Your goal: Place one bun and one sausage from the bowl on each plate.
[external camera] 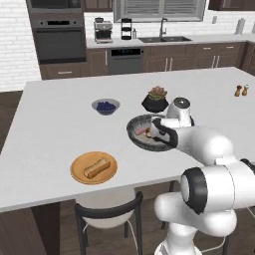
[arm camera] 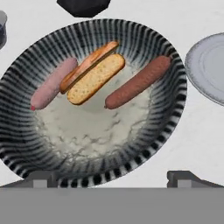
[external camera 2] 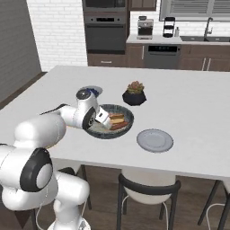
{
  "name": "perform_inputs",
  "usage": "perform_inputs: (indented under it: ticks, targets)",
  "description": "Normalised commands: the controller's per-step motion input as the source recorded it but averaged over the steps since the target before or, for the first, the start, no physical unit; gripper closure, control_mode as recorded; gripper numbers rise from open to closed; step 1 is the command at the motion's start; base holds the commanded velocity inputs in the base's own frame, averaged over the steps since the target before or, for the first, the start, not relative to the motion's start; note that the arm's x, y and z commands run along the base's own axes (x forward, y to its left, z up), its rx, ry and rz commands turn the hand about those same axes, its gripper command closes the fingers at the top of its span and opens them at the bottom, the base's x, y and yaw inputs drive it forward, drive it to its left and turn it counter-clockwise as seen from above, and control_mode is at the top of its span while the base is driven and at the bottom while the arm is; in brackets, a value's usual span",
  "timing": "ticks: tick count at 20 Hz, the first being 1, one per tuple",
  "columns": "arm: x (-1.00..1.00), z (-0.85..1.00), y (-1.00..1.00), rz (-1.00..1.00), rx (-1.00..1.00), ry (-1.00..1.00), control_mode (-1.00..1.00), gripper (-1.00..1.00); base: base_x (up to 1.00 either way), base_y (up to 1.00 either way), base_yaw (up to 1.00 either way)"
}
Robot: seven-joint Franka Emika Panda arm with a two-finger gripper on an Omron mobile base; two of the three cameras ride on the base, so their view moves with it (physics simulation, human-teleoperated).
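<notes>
The wide dark striped bowl (arm camera: 175,109) with a pale speckled inside lies right under my gripper (arm camera: 111,179), which is open and holds nothing. In the bowl lie a split bun (arm camera: 94,74), a pink sausage (arm camera: 52,83) and a brown sausage (arm camera: 138,82). From the base cameras, the gripper (external camera: 156,131) (external camera 2: 106,121) hovers over the near side of the bowl (external camera: 133,130) (external camera 2: 128,117). The orange-tan plate (external camera: 79,162) at the front left carries one bun (external camera: 96,168). To the right of the bowl the pale grey plate (external camera 2: 154,140) (arm camera: 208,65) is bare.
A black pot with a succulent (external camera: 155,99) (external camera 2: 134,93) stands just behind the bowl. A small bowl of blueberries (external camera: 105,106) sits to its left. Salt and pepper shakers (external camera: 241,90) are far right. A chair (external camera: 107,209) is tucked under the counter's front edge.
</notes>
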Motion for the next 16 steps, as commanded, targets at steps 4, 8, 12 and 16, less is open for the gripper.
perform_inputs:
  ticks: [4,8,12,16]
  targets:
    - [0.23,0.0,-0.15,0.0,0.01,0.07,-1.0,-1.0,0.0,0.0,0.0]
    - [0.28,-0.18,-0.16,0.06,-0.03,0.26,-1.0,-1.0,0.0,0.0,0.0]
    - [0.0,-0.55,-0.33,0.05,-0.07,0.25,-1.0,-1.0,0.0,0.0,0.0]
    - [0.05,-0.42,-0.17,-0.01,-0.01,0.06,-1.0,-1.0,0.0,0.0,0.0]
